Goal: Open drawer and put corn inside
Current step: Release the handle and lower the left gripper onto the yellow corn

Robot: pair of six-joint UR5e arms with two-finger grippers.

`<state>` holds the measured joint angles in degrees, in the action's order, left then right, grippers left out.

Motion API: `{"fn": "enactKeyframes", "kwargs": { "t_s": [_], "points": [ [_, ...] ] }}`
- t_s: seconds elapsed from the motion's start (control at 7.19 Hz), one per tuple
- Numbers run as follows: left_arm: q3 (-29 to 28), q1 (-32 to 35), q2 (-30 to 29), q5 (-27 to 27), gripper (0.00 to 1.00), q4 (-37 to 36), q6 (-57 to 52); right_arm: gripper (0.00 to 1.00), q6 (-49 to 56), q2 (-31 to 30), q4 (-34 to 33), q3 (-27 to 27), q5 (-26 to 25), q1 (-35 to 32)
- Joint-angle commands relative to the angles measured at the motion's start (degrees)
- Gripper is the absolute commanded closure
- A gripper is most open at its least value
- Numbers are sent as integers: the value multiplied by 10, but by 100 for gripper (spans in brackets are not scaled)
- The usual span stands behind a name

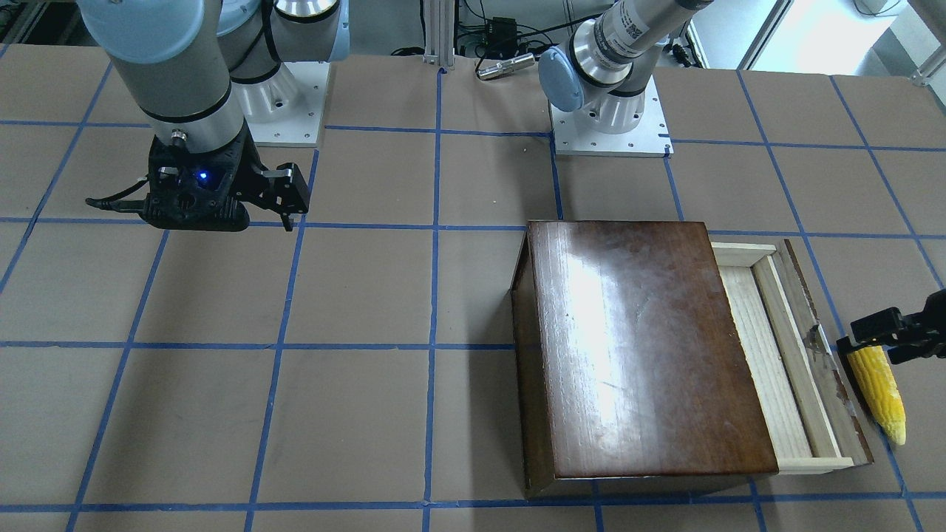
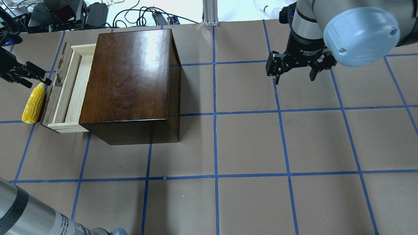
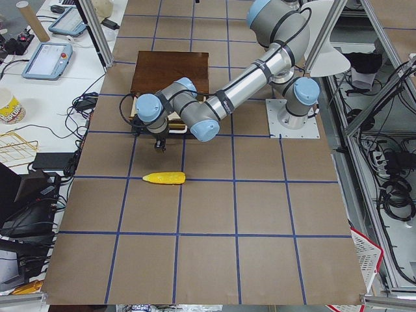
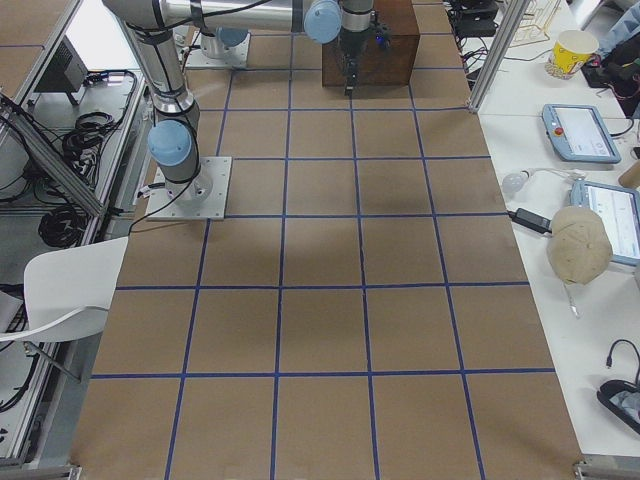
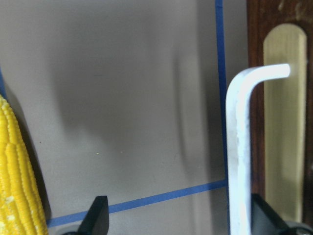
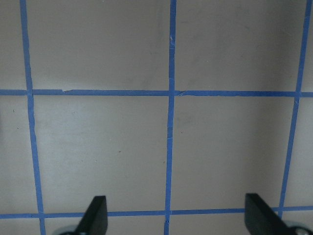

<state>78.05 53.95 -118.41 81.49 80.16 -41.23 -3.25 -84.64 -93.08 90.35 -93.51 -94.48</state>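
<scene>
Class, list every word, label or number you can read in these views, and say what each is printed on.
"2F Adaptive": white print on the black collar above the right gripper; the rest of that line is too small to read.
Sticker on the left arm: print too small to read.
Paper cup: coloured print, blurred.
Drawer and corn: no text on either.
</scene>
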Motion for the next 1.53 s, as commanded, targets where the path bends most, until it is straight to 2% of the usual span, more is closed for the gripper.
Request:
{"fn": "enactKeyframes", "kwargs": {
  "t_s": [0.0, 0.28, 0.7, 1.39],
  "points": [
    [-28, -10, -14, 42, 0, -24, 4, 0, 0, 0, 0, 0, 0, 0],
    [-19, -21, -37, 75, 0, -86, 6, 0, 0, 0, -1, 0, 0, 0],
    [-9, -27, -81, 94, 0, -152, 50, 0, 0, 0, 0, 0, 0, 0],
    [11, -29, -111, 96, 0, -155, 79, 0, 0, 0, 0, 0, 0, 0]
  ]
}}
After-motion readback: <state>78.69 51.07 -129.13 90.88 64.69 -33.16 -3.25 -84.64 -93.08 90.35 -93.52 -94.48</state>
